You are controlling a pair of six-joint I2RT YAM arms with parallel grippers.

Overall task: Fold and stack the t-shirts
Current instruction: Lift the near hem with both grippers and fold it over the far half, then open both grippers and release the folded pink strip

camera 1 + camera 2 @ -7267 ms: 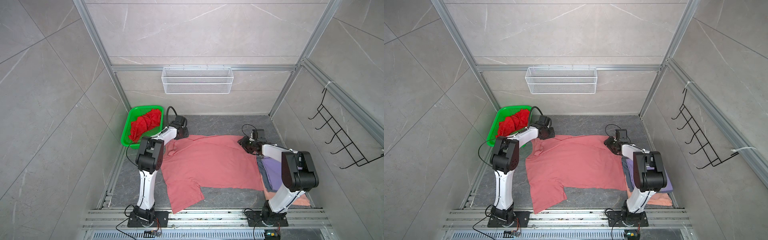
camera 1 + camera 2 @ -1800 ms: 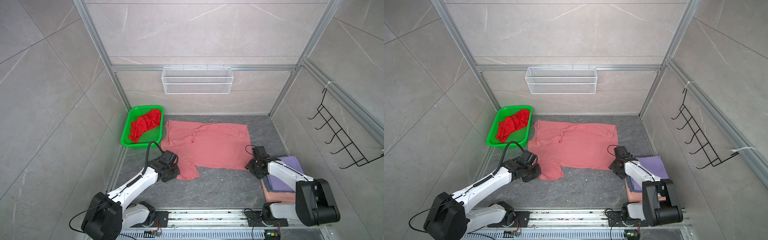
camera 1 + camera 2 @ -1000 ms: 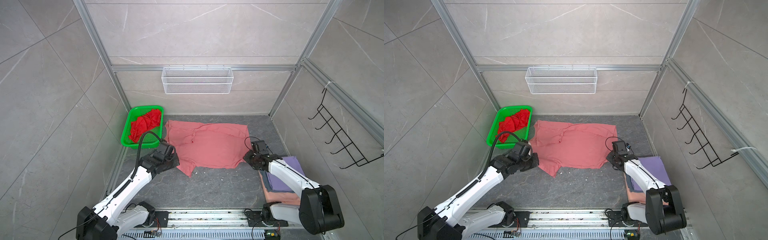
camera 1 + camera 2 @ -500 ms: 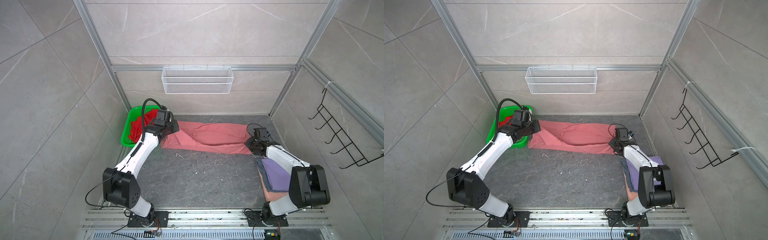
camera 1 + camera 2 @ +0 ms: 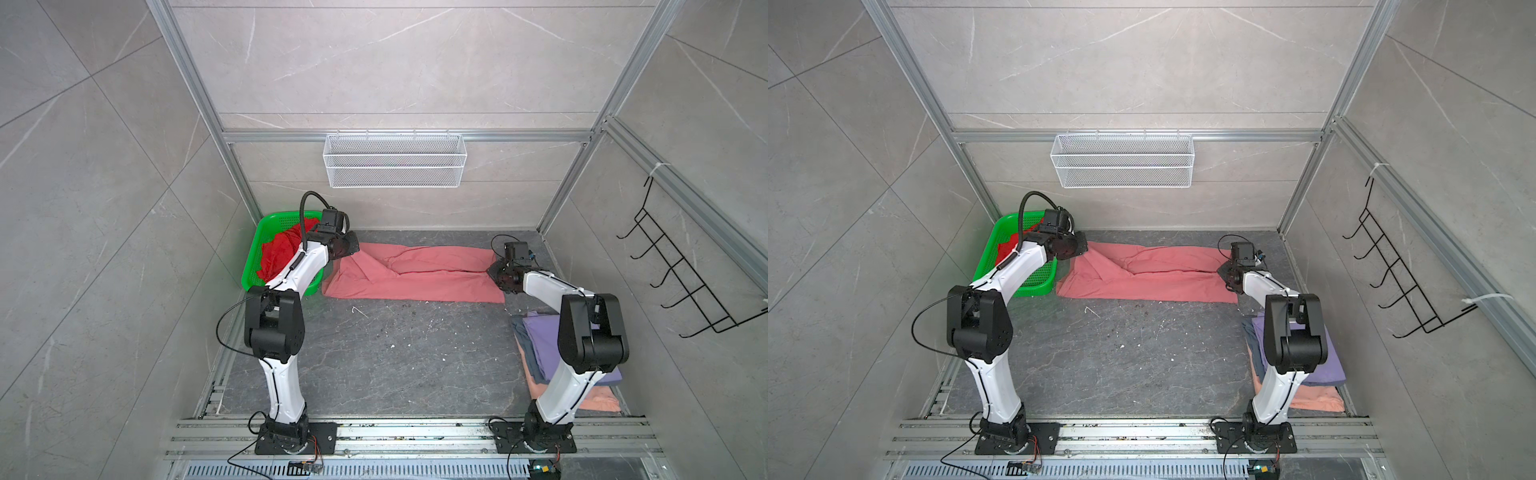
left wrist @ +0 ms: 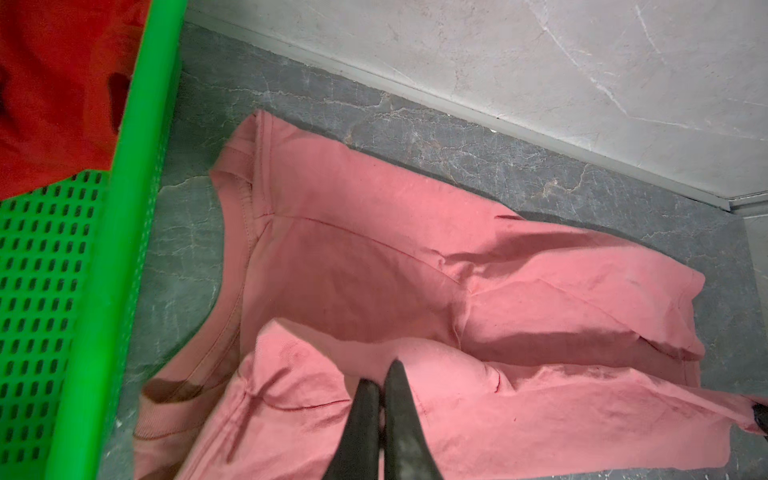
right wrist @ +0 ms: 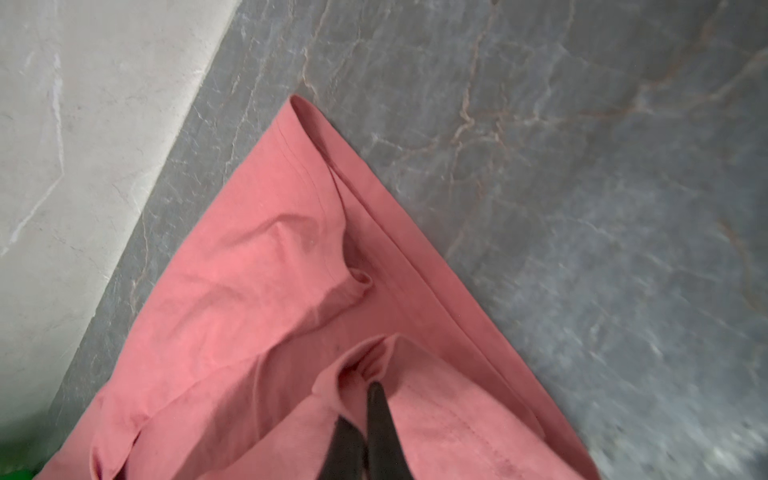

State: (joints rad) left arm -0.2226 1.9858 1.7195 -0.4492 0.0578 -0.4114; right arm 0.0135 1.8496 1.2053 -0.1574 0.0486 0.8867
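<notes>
The salmon-pink t-shirt lies as a long narrow band along the far side of the floor. Its near half is folded back over the far half. My left gripper is shut on a pinch of the shirt at its left end, beside the green basket. My right gripper is shut on the shirt's hem at its right end. A red t-shirt lies crumpled in the basket. Lavender, grey-blue and peach t-shirts lie stacked at the right, partly hidden by the right arm.
The back wall stands close behind the pink shirt, with a white wire basket mounted above it. A black hook rack hangs on the right wall. Aluminium rails carrying both arm bases run along the front edge.
Both grippers have carried the shirt's near edge from the middle of the floor toward the back wall. The fold has narrowed the shirt into a band.
</notes>
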